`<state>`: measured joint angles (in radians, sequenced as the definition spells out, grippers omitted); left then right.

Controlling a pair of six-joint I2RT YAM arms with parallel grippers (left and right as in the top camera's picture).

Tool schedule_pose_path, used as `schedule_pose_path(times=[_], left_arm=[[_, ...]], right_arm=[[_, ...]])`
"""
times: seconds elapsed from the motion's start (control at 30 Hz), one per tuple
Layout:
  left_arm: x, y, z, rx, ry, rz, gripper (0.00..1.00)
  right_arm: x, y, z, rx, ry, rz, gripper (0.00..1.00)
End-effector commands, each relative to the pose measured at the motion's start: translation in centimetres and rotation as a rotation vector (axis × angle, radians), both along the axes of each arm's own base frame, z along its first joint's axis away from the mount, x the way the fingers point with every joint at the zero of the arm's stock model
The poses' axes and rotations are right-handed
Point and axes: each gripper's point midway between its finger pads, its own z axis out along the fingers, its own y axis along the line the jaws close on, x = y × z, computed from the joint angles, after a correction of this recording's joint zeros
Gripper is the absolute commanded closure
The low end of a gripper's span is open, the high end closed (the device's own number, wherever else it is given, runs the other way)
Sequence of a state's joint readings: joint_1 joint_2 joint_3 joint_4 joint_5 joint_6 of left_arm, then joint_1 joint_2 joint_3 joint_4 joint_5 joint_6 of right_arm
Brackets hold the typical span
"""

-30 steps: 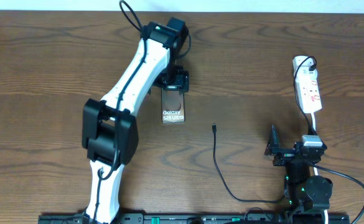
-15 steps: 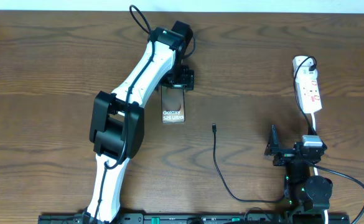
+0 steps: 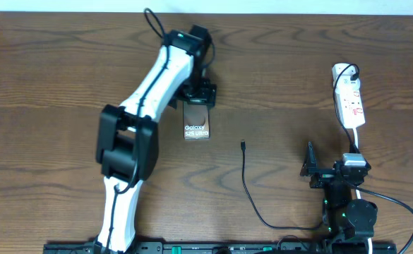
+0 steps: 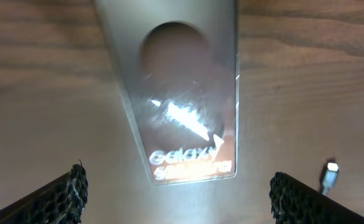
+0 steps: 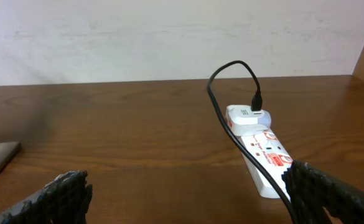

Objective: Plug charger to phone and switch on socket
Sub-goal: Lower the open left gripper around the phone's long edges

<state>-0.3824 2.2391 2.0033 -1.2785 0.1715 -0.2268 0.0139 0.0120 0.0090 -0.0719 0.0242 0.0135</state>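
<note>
Your left gripper (image 3: 198,94) has nudged back over the far end of the phone (image 3: 196,124), jaws wide, empty; the charger (image 3: 243,171) beside the phone lies untouched.

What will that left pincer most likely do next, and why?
Probably lower and close on the phone: the left pincer hovers open over its far end, fingers wide of its edges. The charger tip lies loose nearby, unplugged.

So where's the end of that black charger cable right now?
In the overhead view the charger's tip lies loose on the table, just right of the phone; the socket is far off to the right.
</note>
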Motion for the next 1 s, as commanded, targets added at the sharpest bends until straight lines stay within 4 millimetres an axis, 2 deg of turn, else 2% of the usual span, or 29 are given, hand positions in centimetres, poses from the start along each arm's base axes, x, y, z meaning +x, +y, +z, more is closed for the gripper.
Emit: schedule_pose_path(times=[0.0,0.13,0.33,0.5,0.67,0.83,0.97], left_arm=[[0.0,1.3,5.7,-0.046,-0.105,0.041,0.09],[-0.6,1.5,8.4,-0.064,-0.156,0.015,0.09],[-3.5,2.8,10.4,-0.052,-0.106,-0.007,0.09],[-4.1,3.0,12.2,-0.068,-0.155,-0.034,0.09],[-5.7,3.1,14.0,-0.108,-0.171,-0.027,0.08],[-6.2,4.6,14.7,-0.096,-0.216,0.017,0.08],[-5.2,4.9,13.2,-0.105,-0.241,0.057,0.08]], right_arm=[[0.0,-0.2,-0.1,-0.011,0.0,-0.005,0.01],[0.0,-0.2,-0.1,-0.011,0.0,-0.005,0.01],[0.0,-0.2,-0.1,-0.011,0.0,-0.005,0.01],[0.0,-0.2,-0.1,-0.011,0.0,-0.005,0.01],[0.0,-0.2,-0.1,-0.011,0.0,-0.005,0.01],[0.0,-0.2,-0.1,-0.011,0.0,-0.005,0.01],[0.0,-0.2,-0.1,-0.011,0.0,-0.005,0.01]])
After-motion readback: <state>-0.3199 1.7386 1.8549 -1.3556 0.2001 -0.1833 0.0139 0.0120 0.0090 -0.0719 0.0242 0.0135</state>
